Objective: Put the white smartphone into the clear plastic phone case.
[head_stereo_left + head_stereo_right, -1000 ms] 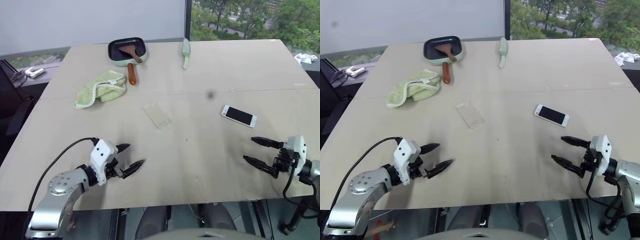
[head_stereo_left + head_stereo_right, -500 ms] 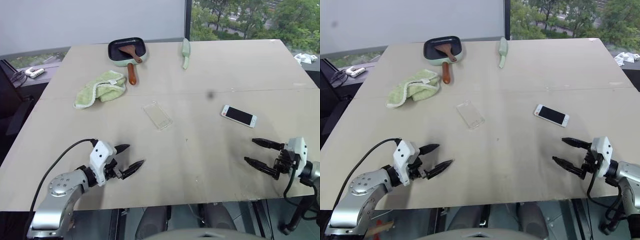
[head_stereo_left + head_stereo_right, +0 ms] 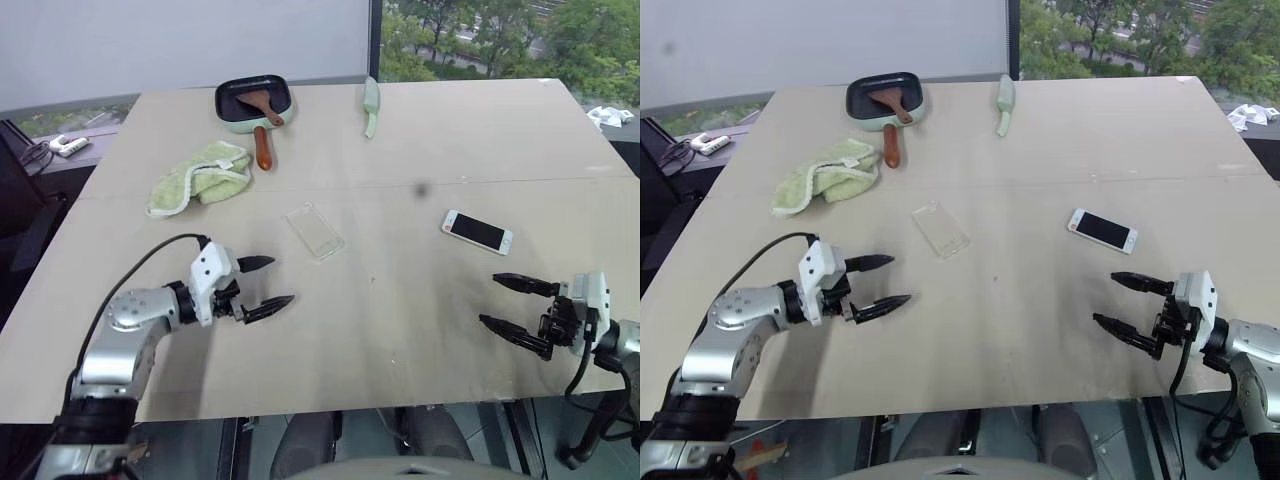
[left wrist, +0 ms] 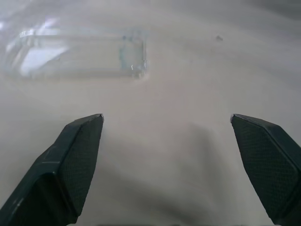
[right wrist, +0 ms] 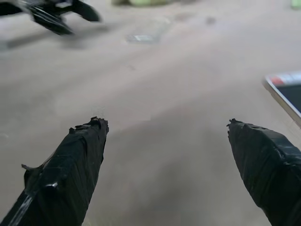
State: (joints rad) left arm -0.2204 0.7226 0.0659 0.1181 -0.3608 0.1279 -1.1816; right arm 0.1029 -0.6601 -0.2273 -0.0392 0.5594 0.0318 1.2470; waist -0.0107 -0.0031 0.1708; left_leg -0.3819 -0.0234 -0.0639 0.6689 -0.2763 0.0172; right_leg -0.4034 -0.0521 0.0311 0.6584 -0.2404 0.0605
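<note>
The clear, thin plastic phone case [image 3: 315,230] lies beyond the wide-spread left pincer [image 3: 266,283]; the white black-screened smartphone [image 3: 478,232] lies beyond the wide-spread, empty right pincer [image 3: 507,305].

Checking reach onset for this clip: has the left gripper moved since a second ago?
Yes. The left gripper, open and empty, has moved up the table toward the clear plastic phone case, which has stayed put.

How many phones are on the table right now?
1: the white smartphone lies flat on the table's right side, beyond the right gripper.
</note>
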